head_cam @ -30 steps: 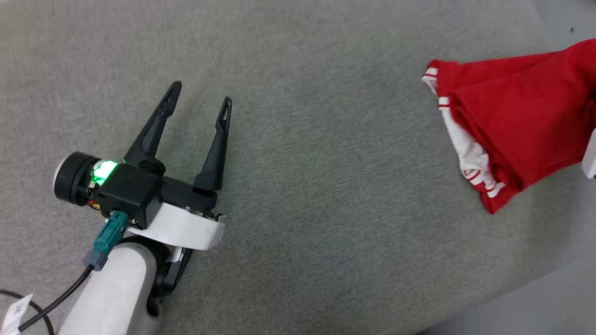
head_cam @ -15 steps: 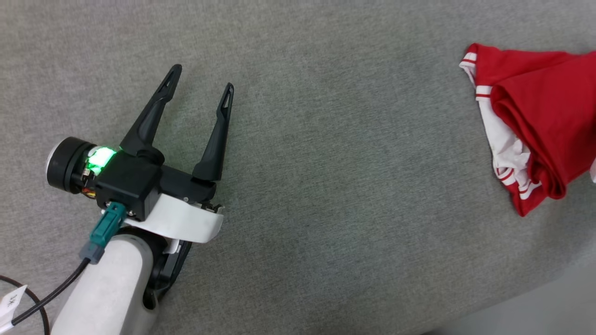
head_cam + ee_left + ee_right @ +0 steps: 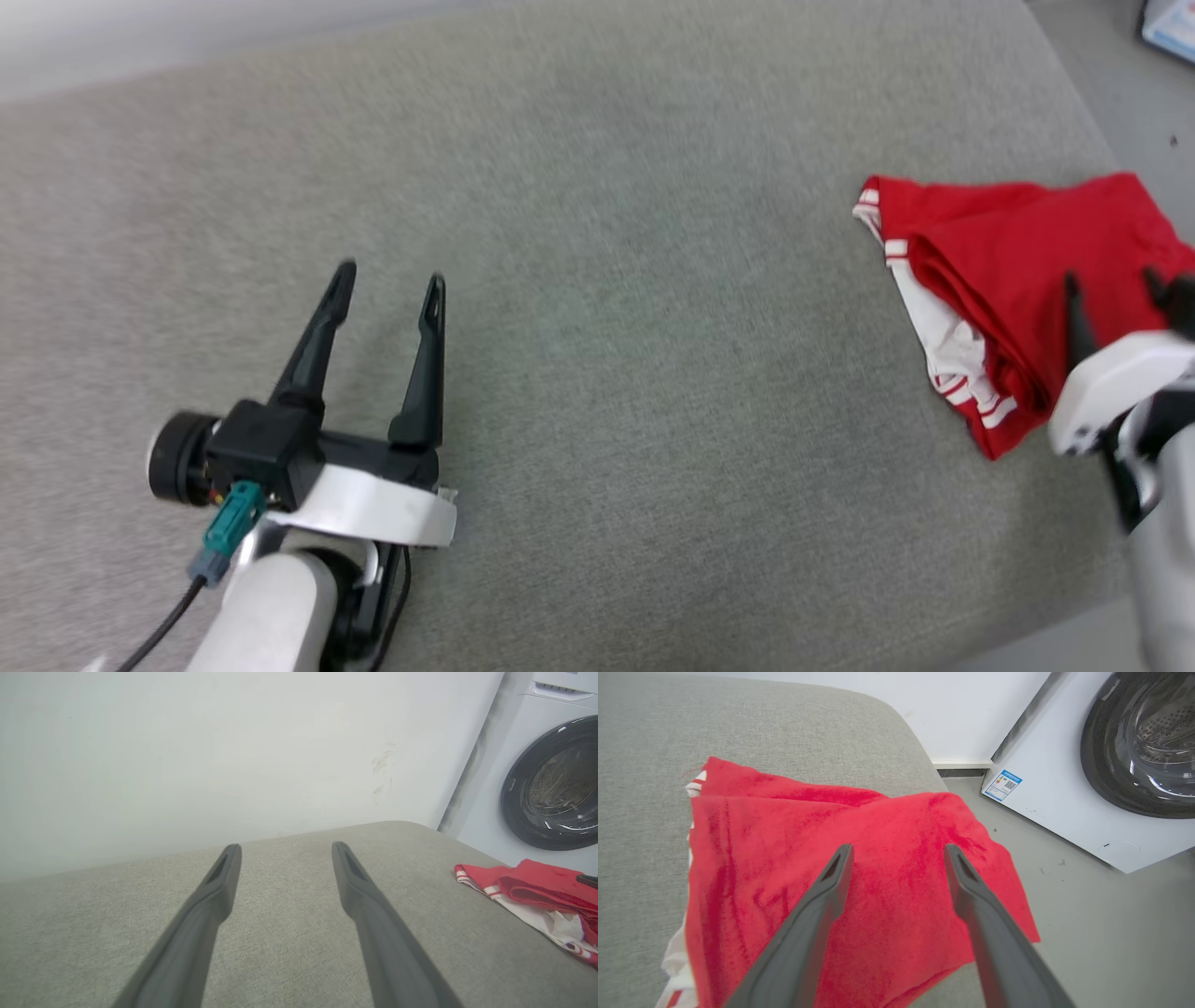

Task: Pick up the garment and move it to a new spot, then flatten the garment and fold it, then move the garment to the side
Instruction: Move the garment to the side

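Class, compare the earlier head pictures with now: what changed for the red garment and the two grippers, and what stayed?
The right gripper has let go of the garment: its fingers now stand apart over the red cloth, which lies folded near the right end of the grey surface. The head camera shifted too, so whether the garment slid cannot be told. The left gripper stays open, holding nothing.
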